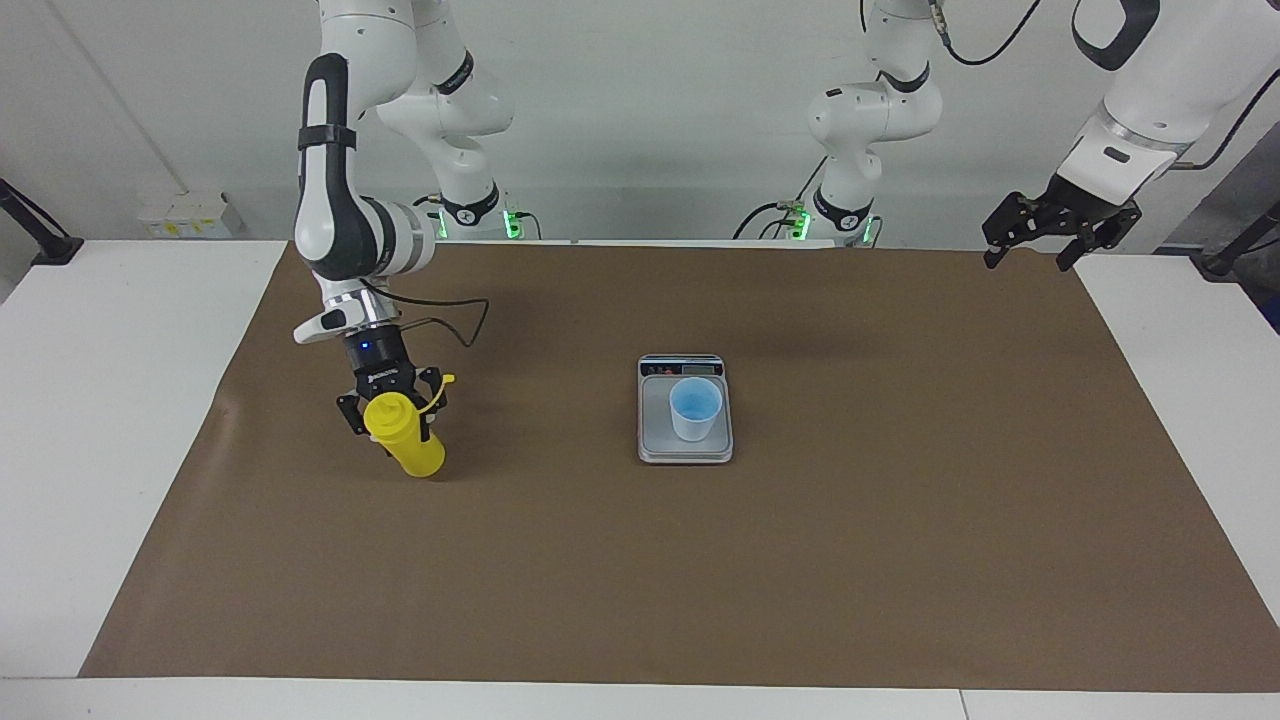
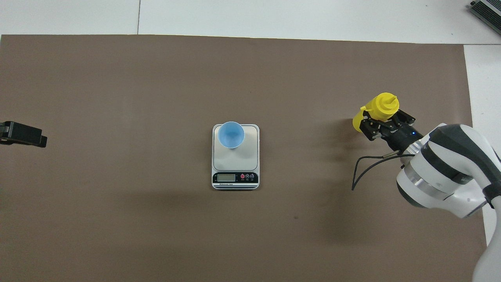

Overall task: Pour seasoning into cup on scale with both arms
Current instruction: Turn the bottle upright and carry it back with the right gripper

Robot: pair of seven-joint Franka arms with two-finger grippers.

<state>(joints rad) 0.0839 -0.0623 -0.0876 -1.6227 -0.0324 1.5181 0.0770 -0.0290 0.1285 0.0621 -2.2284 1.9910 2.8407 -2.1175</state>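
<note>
My right gripper (image 1: 392, 415) (image 2: 385, 122) is shut on the yellow seasoning bottle (image 1: 408, 443) (image 2: 381, 105). The bottle is tilted and hangs low over the brown mat toward the right arm's end of the table, well apart from the scale. Its cap strap (image 1: 440, 385) dangles beside the gripper. A light blue cup (image 1: 695, 408) (image 2: 231, 134) stands upright on the silver scale (image 1: 655, 442) (image 2: 235, 156), on the part of the plate farthest from the robots. My left gripper (image 1: 1028, 262) (image 2: 23, 134) waits open and empty above the mat's edge at the left arm's end.
A brown mat (image 1: 900, 520) covers most of the white table (image 1: 110, 400). The scale's dark display strip (image 2: 235, 178) lies on the side nearer the robots. A black cable (image 1: 450, 310) loops off the right wrist.
</note>
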